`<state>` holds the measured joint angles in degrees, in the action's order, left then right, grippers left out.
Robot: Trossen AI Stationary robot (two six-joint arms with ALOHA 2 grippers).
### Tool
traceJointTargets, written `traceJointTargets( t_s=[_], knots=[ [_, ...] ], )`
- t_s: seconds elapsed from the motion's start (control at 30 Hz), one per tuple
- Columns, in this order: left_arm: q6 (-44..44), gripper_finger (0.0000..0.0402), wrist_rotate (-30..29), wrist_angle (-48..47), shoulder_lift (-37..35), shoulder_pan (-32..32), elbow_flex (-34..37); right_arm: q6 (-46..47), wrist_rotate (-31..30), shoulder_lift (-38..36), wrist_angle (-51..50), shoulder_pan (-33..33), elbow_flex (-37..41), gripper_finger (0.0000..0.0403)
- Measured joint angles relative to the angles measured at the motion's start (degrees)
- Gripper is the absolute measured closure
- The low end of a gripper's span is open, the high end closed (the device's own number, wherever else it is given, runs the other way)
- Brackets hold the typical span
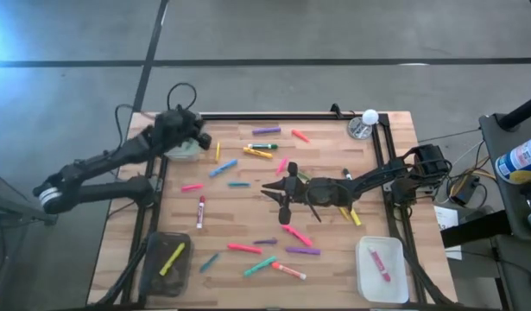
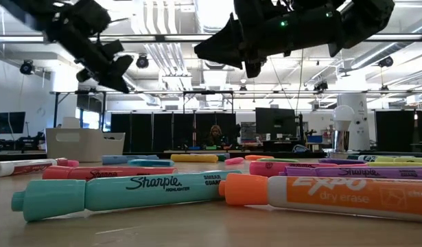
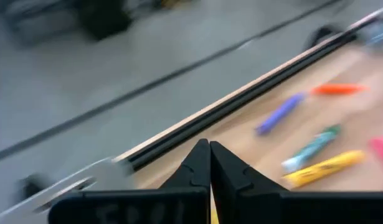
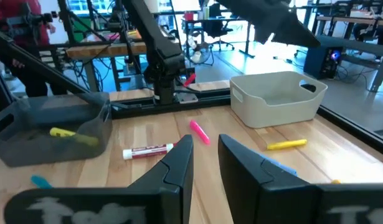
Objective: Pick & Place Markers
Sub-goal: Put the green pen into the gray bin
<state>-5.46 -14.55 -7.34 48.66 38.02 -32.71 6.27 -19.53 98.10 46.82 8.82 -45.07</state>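
Markers of many colours lie scattered flat on the wooden table (image 1: 369,186), among them a pink one (image 1: 192,187), a white-bodied one (image 1: 199,212) and a yellow one (image 1: 218,152). My left gripper (image 1: 199,138) is shut and hangs above the light bin (image 1: 184,152) at the table's far left; its fingers (image 3: 197,168) meet at the tips. A yellow sliver shows low between them, and I cannot tell what it is. My right gripper (image 1: 278,195) is open and raised over the table's middle, touching nothing. A pink marker (image 4: 199,132) lies ahead of its fingers (image 4: 179,163).
A dark bin (image 1: 151,275) at the near left holds a yellow marker (image 1: 172,259). A white bin (image 1: 369,285) at the near right holds a pink marker (image 1: 379,262). A metal cup with a white ball (image 1: 364,123) stands at the far right. A black rail (image 1: 274,116) runs along the far edge.
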Motion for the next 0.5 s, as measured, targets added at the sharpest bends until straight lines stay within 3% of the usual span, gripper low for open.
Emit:
traceJointTargets(
  t_s=[0.3,0.5],
  knots=[
    [-1.7,0.0401,12.8,37.9,-2.1,-10.7,20.2,-0.6,0.0,0.0,0.1,0.0,-0.1,0.0335],
    [-2.2,0.0401,13.0,47.2,-2.1,-16.1,27.9,-0.6,0.0,-0.6,-0.5,0.2,-0.5,0.0335]
  ],
)
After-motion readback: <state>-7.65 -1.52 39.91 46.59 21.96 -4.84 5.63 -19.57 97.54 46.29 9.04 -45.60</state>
